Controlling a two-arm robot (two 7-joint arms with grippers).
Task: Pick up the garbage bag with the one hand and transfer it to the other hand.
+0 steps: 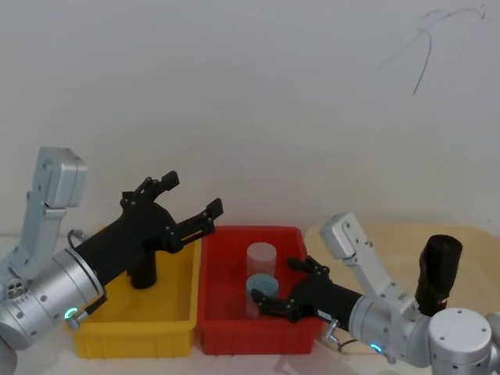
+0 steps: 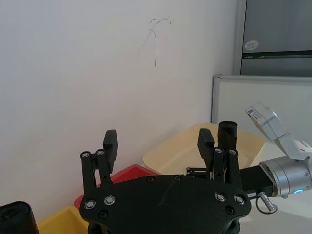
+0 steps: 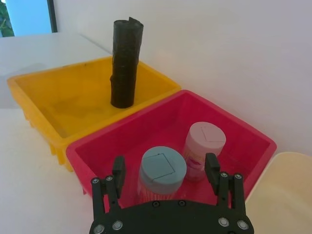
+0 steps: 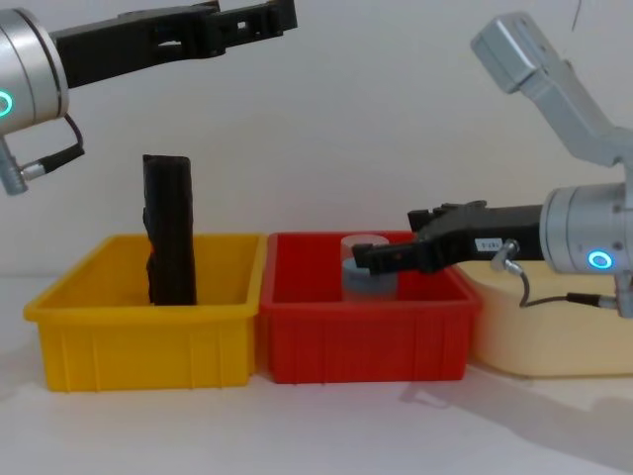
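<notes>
The garbage bag (image 1: pixel 440 266), a thick black roll, stands upright in a cream basin (image 1: pixel 391 248) at the right; the left wrist view shows the garbage bag (image 2: pixel 227 132) beyond my fingers. My left gripper (image 1: pixel 193 194) is open and held high over the yellow bin (image 1: pixel 133 322), far from the bag, and appears as the left gripper (image 2: pixel 157 136) and the left gripper (image 4: pixel 262 15). My right gripper (image 1: pixel 280 283) is open low over the red bin (image 1: pixel 258 332), just left of the basin, also seen as the right gripper (image 3: pixel 165 168) and the right gripper (image 4: pixel 386 237).
A thinner black roll (image 4: pixel 170 228) stands upright in the yellow bin (image 3: pixel 73 97). The red bin (image 3: pixel 161 126) holds a blue-lidded jar (image 3: pixel 162 165) and a pink-lidded jar (image 3: pixel 205 141), right by my right fingers. A white wall rises close behind the bins.
</notes>
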